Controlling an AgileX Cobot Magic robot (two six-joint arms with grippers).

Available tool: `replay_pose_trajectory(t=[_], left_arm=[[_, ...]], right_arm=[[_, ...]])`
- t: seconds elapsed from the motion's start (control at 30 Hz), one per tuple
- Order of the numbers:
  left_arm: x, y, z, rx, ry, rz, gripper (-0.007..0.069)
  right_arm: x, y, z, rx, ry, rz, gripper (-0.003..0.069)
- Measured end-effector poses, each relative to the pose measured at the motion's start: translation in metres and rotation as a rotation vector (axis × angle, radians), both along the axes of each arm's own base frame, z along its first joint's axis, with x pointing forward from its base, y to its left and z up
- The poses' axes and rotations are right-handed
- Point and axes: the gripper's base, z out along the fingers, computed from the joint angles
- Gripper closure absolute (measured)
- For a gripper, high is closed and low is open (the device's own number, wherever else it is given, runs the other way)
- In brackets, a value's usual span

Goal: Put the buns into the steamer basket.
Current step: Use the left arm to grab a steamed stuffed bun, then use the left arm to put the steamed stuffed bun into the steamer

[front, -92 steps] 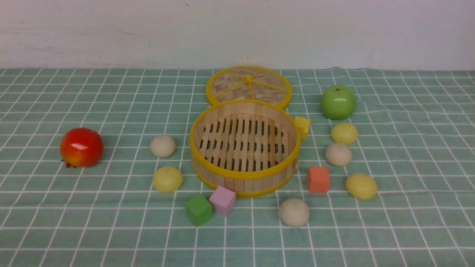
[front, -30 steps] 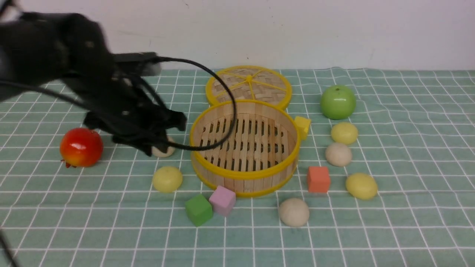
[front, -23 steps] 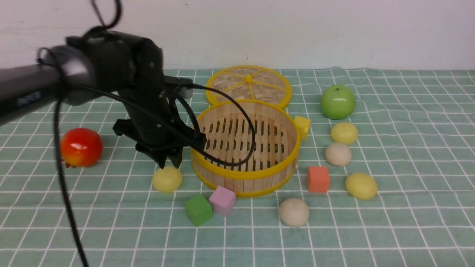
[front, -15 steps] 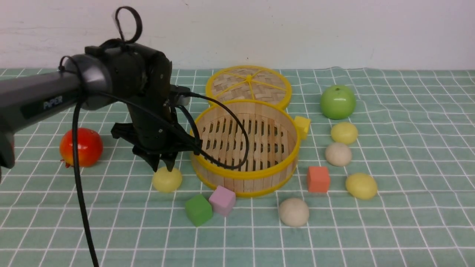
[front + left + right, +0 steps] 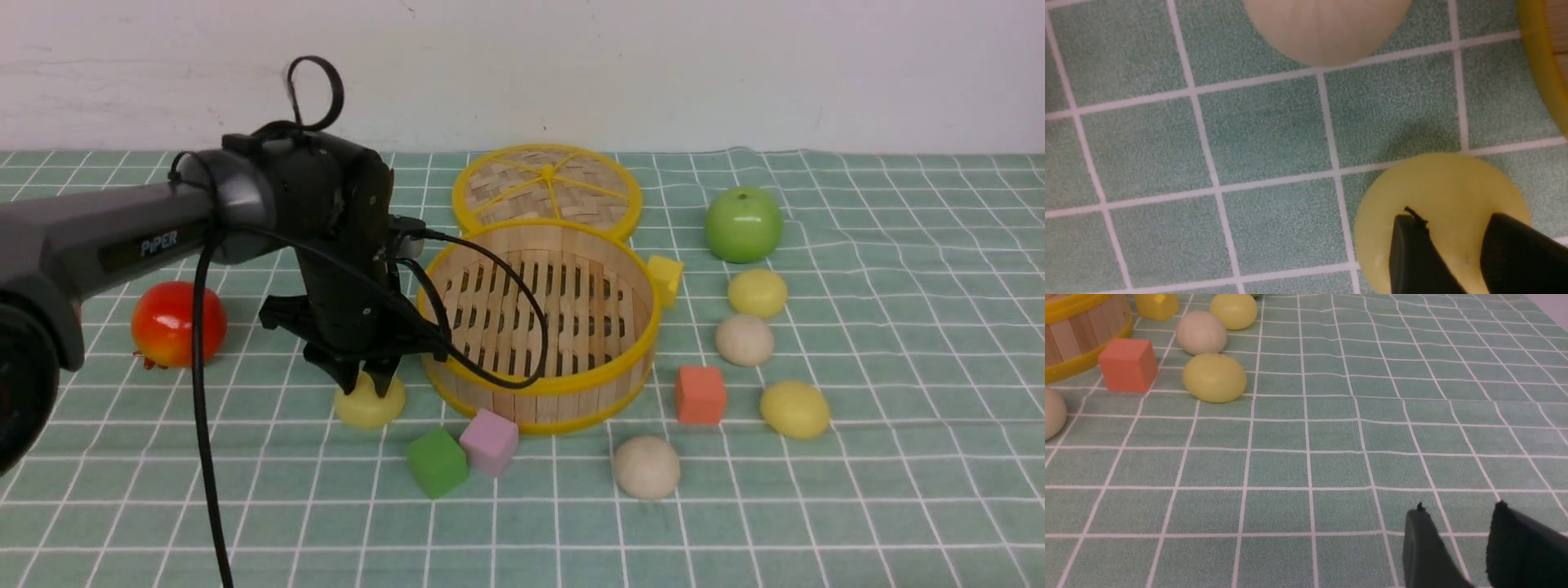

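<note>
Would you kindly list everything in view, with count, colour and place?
Steamer basket: one, bamboo with yellow rims, centre, nothing inside.
Lid: one, woven, yellow-rimmed, behind the basket.
Yellow buns: three, pale yellow; one left-front of the basket, two to its right.
Beige buns: three, off-white; left, right, front-right.
Cubes: four; yellow and orange right of the basket, green and pink side by side in front.
Green apple: one, far right.
Red fruit: one, left.
Cloth: one, green checked, underneath.
Left pincer: black, open, tips over the left-front yellow bun.
Right pincer: black, open, above bare cloth.
</note>
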Motion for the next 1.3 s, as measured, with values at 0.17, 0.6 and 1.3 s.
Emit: replay_pose_trajectory(t=[0.17,0.6,1.3], left_arm=[[0.001,0.0,-0.001,0.001,0.006,0.003,0.0477],[-0.01,0.003,0.027,0.001,0.015,-0.02,0.0637],[-0.023,-0.034,0.146,-0.224,-0.13,-0.181,0.0637]], right_arm=[[0.0,0.0,0.0,0.0,0.0,0.0,0.0419],[0.0,0.0,0.0,0.0,0.0,0.0,0.0419],[0.0,0.0,0.0,0.0,0.0,0.0,0.0419]])
